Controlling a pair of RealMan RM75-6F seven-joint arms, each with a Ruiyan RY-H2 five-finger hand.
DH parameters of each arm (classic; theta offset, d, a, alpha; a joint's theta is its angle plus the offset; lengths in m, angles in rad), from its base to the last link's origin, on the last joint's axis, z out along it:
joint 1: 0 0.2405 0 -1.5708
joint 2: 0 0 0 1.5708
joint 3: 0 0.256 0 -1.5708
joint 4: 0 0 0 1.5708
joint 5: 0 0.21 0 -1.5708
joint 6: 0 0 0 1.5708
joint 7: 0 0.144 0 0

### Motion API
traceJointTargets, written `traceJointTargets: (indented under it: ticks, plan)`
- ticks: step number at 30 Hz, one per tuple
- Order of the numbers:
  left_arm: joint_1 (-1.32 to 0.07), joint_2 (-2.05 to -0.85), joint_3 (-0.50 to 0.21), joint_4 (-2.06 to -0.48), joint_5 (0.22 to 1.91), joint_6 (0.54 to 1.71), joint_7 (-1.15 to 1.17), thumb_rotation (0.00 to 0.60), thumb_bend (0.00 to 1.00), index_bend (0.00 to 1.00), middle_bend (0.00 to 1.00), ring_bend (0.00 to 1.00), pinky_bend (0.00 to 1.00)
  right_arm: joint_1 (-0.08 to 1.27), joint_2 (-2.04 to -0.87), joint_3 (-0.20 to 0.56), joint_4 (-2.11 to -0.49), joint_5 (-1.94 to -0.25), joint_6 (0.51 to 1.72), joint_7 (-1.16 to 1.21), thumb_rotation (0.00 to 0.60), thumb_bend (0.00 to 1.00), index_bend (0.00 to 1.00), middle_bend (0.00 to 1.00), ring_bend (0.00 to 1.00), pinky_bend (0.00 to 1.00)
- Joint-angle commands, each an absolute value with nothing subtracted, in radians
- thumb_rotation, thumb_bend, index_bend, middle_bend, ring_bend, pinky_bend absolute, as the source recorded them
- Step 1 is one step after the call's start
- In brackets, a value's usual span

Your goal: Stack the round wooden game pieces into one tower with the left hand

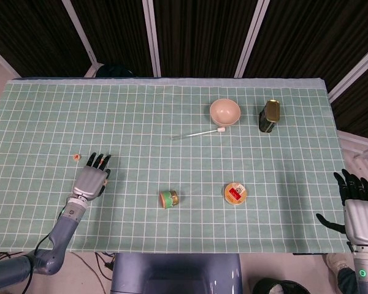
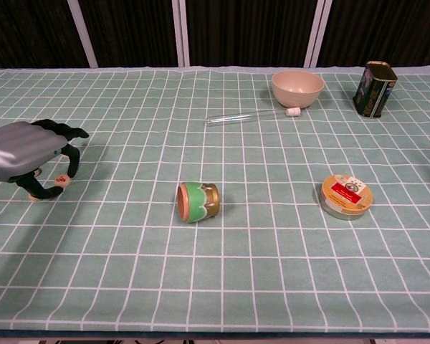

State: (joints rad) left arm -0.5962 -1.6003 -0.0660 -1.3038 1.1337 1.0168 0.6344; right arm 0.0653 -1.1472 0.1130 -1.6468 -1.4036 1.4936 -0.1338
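Observation:
My left hand (image 1: 93, 179) (image 2: 29, 154) hovers low over the left part of the green checked cloth, its fingers curled down. A small round wooden piece with a red mark (image 2: 61, 180) sits on the cloth at its dark fingertips; the head view shows it only as a red speck (image 1: 102, 166). A second small pale piece (image 1: 76, 157) (image 2: 34, 195) lies on the cloth just left of those fingers. Off the table's right edge, my right hand (image 1: 356, 205) holds nothing, its fingers spread.
A small green and gold cup (image 1: 169, 198) (image 2: 198, 201) lies on its side near the front middle. Right of it is a flat round tin (image 1: 235, 193) (image 2: 345, 196). At the back right stand a beige bowl (image 1: 224, 112) (image 2: 297, 87), a thin glass rod (image 1: 199, 133) (image 2: 251, 117) and a dark tin can (image 1: 269, 116) (image 2: 375, 89).

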Motion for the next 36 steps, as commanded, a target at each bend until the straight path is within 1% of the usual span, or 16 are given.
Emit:
traceJointTargets:
  ticks: [1,14,26,36]
  plan:
    - [-0.596,-1.593,-0.067,-1.315,1.140,1.025,0.633,0.600,0.33,0.52,0.04,0.00,0.00,0.065,-1.148,0.113,-1.646,-1.402,1.493,-0.135,0.600,0.23,0.05,0.01,0.04,0.00]
    - [-0.572,-1.525,-0.045,-1.400,1.177,1.062,0.614,0.600,0.33,0.52,0.05,0.00,0.00,0.065,-1.152,0.114,-1.646,-1.397,1.495,-0.149,0.600,0.23,0.05,0.01,0.04,0.00]
    - [-0.546,-1.508,-0.005,-1.375,1.222,1.061,0.567,0.600,0.32,0.52,0.05,0.00,0.00,0.065,-1.156,0.114,-1.645,-1.399,1.498,-0.158,0.600,0.23,0.05,0.01,0.04,0.00]
    - [-0.531,-1.513,0.011,-1.361,1.252,1.068,0.553,0.600,0.32,0.52,0.05,0.00,0.00,0.067,-1.159,0.115,-1.643,-1.399,1.497,-0.160,0.600,0.23,0.05,0.01,0.04,0.00]
